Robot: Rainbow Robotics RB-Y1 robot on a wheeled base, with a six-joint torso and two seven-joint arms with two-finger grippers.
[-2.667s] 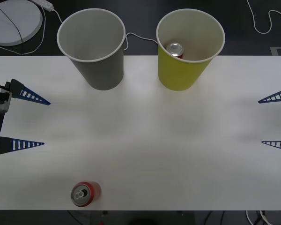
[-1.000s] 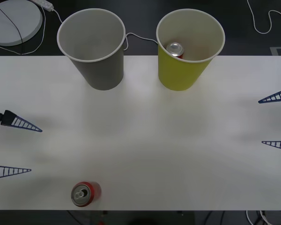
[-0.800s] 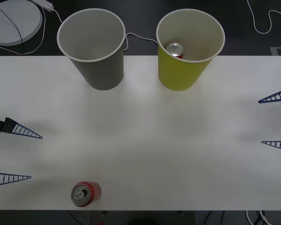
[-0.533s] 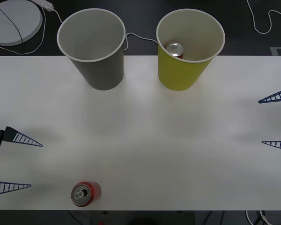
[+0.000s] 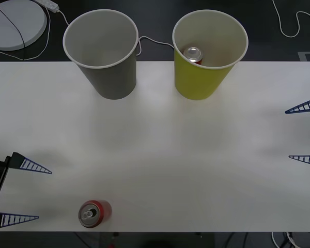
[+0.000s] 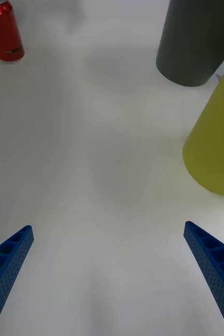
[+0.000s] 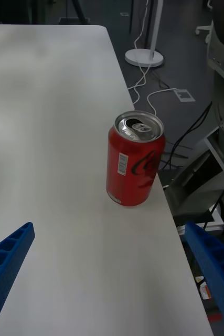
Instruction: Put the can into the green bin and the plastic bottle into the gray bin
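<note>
A red can with a silver top stands upright near the table's front edge, left of centre; it is also seen as can and can. My left gripper is open just left of it, fingers pointing toward it, gripper still apart from the can. A second red can lies inside the green bin. The gray bin stands to its left with nothing seen inside. My right gripper waits open at the right edge. The plastic bottle is out of view.
Both bins stand at the table's far edge, gray bin and green bin side by side. A white round disc and cables lie behind the table. The can stands close to the table edge.
My left gripper has moved steadily toward the table's front edge, coming level with the standing can. The right gripper, both bins and both cans have not moved.
</note>
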